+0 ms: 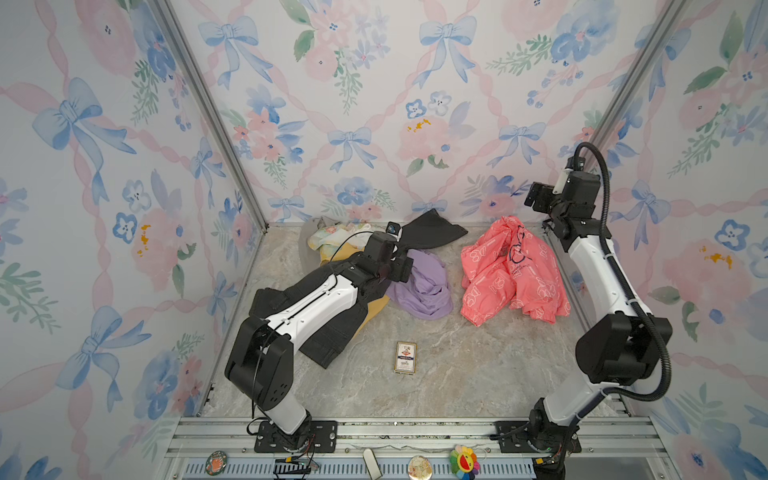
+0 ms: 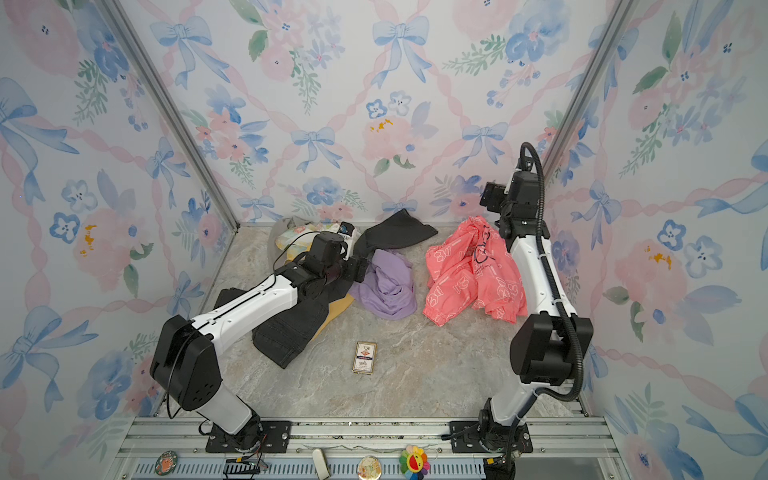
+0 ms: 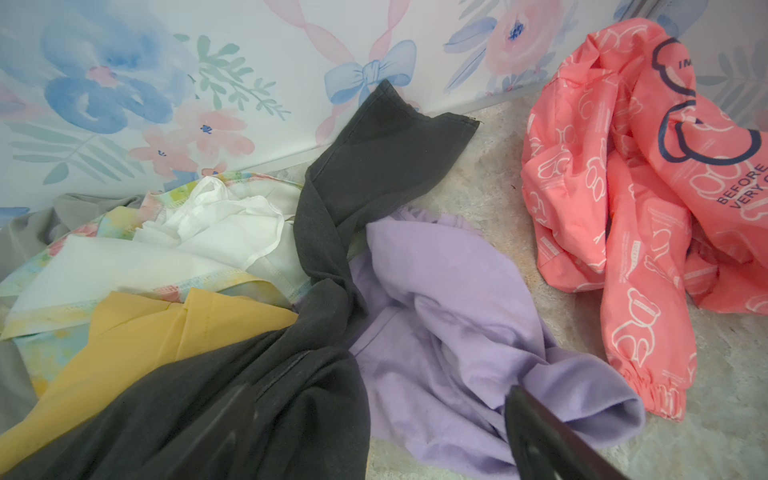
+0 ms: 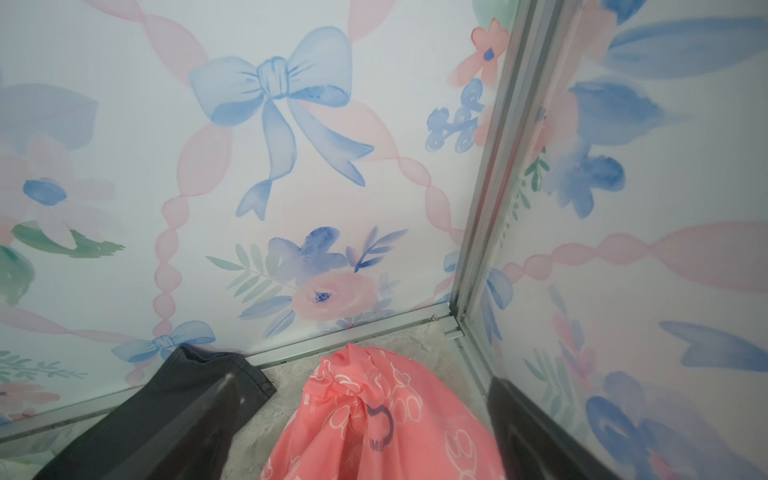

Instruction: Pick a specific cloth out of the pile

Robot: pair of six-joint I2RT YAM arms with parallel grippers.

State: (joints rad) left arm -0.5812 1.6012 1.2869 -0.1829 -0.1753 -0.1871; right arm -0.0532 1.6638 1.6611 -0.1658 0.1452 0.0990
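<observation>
Coral-pink folds of the cloth peak between the wide-spread jaws of the right gripper, which pinches nothing. Whether its fingers brush the fabric cannot be told from the right wrist view.

The gripper hangs over the far right corner of the worktop, so the cloth lies directly beneath it and runs away toward the near edge. Its long axis follows the right edge, with the bunched, dark-blue-printed end at the far side in both top views.

A strip of bare worktop separates the cloth from the lilac cloth, the nearest piece of the pile. The pile fills the far left corner, where the dark grey jeans stretch along the far edge toward the cloth without touching it.

The left gripper hovers over the jeans and the lilac cloth with its jaws spread too and nothing between them. The whole lilac heap lies between it and the coral garment.

The right arm is plainly the nearer. By this judgement, any fresh grasp is a long drop onto the peak with a downward tilt, and the cloth already looks picked clear of the pile.
</observation>
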